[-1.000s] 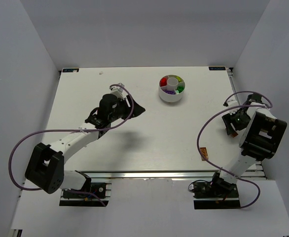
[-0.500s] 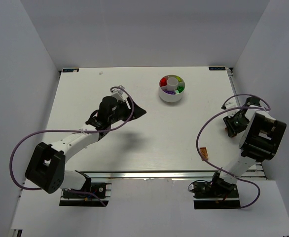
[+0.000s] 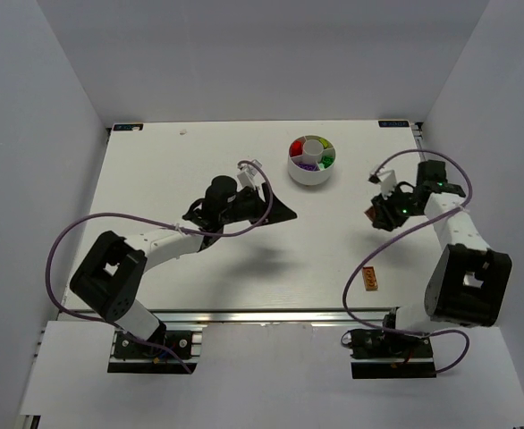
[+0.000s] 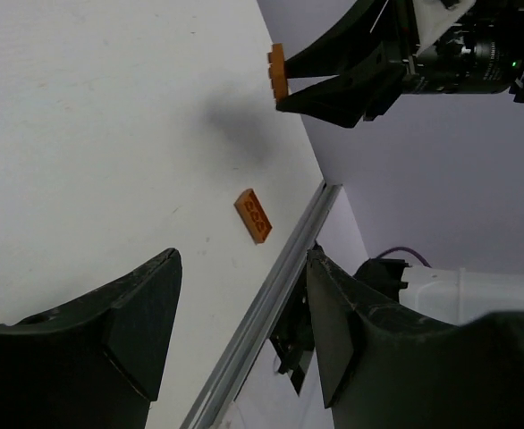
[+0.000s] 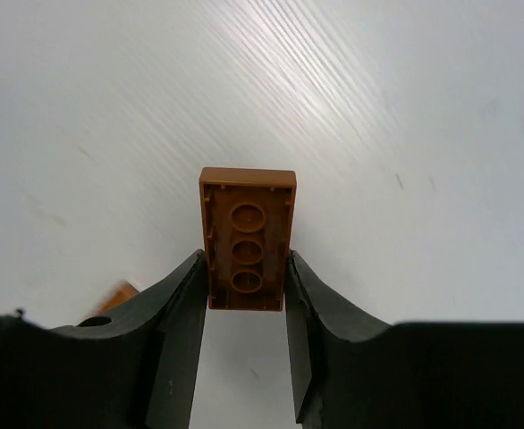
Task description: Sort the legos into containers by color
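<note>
The right jaws are closed narrowly on an orange lego [image 5: 247,234], pinching its long sides. In the right wrist view its hollow underside with three round tubes faces the camera, and it juts out beyond the fingertips [image 5: 190,268]. From above, the right arm [image 3: 450,228] reaches in over the right part of the desk [image 3: 155,170]. The held piece is carried above the surface, to the right of the white dish [image 3: 311,175] and nearer to us than it. The left wrist camera sees the same lego [image 4: 277,71] edge-on at the tips of the dark jaws, with a soft shadow on the desk beneath.

The left jaws stand wide apart and hold nothing. The left arm [image 3: 168,241] stretches toward the middle of the desk, its tip below and left of the dish.

A second orange lego [image 3: 372,280] lies flat, hollow underside up, near the desk's front edge, just beside the metal rail [image 4: 262,313]. The right arm's purple cable [image 3: 356,268] curves close past it. In the right wrist view only a corner of it [image 5: 121,295] shows, the rest hidden behind one dark finger.

The dish sits toward the back of the desk, well apart from both jaws. Its wedges hold purple [image 3: 306,166] and green [image 3: 327,161] pieces. We believe there is red [image 3: 296,146] as well, though they are too small to count.
</note>
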Controlling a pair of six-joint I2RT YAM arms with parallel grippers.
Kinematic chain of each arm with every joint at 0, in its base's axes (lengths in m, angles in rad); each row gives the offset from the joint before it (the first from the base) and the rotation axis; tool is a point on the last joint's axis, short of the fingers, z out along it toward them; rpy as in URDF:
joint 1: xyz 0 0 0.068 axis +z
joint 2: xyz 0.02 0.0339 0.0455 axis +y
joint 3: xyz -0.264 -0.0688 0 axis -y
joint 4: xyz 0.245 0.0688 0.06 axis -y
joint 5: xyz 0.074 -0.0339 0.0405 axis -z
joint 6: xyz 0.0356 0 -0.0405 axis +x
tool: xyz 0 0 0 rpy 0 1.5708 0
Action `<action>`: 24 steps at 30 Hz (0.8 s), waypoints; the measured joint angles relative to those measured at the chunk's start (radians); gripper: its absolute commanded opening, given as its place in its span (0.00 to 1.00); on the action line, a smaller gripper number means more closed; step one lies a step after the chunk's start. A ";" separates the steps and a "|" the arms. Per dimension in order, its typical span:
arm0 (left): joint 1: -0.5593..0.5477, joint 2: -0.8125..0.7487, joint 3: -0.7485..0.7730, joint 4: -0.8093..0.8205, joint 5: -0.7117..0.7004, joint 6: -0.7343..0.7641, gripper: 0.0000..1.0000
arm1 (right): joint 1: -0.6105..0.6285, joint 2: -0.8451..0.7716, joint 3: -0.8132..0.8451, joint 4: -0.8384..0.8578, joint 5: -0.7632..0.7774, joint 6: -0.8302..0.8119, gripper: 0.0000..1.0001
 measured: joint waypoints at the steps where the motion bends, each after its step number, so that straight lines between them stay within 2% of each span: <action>1: -0.009 0.010 0.013 0.007 0.008 0.000 0.67 | 0.051 -0.027 0.003 -0.001 -0.034 0.024 0.03; 5: -0.026 0.030 0.058 0.033 0.029 0.000 0.67 | 0.255 -0.098 0.008 0.029 -0.153 0.140 0.01; 9: -0.032 0.032 0.080 0.043 0.033 0.002 0.66 | 0.408 -0.111 0.010 0.080 -0.222 0.250 0.00; 22: -0.068 0.033 0.083 0.011 0.024 0.018 0.64 | 0.578 -0.072 0.106 0.089 -0.216 0.307 0.00; 24: -0.069 0.037 0.090 -0.002 0.022 0.022 0.60 | 0.594 -0.072 0.107 0.084 -0.206 0.305 0.00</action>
